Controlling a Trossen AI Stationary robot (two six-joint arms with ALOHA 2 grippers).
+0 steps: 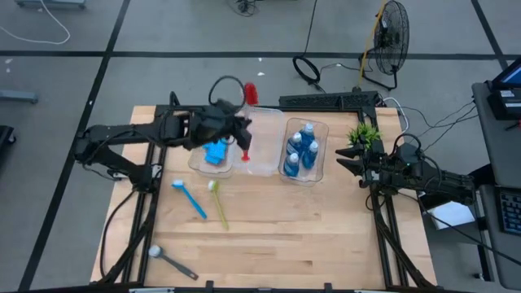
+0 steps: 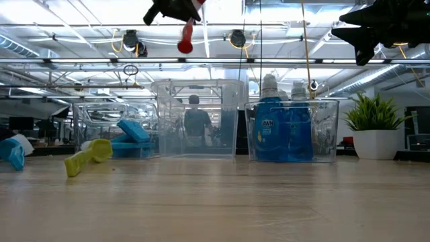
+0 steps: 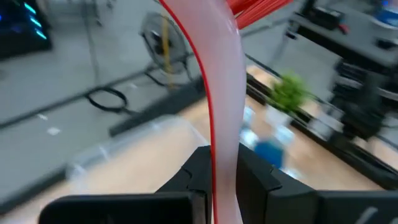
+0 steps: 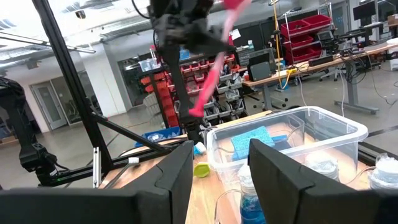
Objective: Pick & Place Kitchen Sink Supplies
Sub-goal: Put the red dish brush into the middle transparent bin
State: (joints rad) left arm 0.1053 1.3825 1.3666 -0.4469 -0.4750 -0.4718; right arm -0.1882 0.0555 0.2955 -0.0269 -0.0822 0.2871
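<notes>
Reading "Dawn" on the blue bottles [image 2: 272, 138] is doubtful; they fill one clear bin [image 1: 322, 130]. Beside it, the middle bin [image 1: 269, 159] is under the red brush [image 1: 246, 122], clamped aloft by the left gripper [image 1: 242, 124]. Sponges [image 1: 216, 153] lie in the far bin. Near the plant [image 1: 364, 134], the right gripper [image 1: 348, 155] hangs parted, holding nothing.

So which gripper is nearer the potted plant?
Right. The right gripper hangs just beside the potted plant; the left gripper, holding the red brush, is across the bins.

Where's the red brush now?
High view: the red brush is in the left claw, held above the middle clear bin, between sponge and bottle bins.
</notes>
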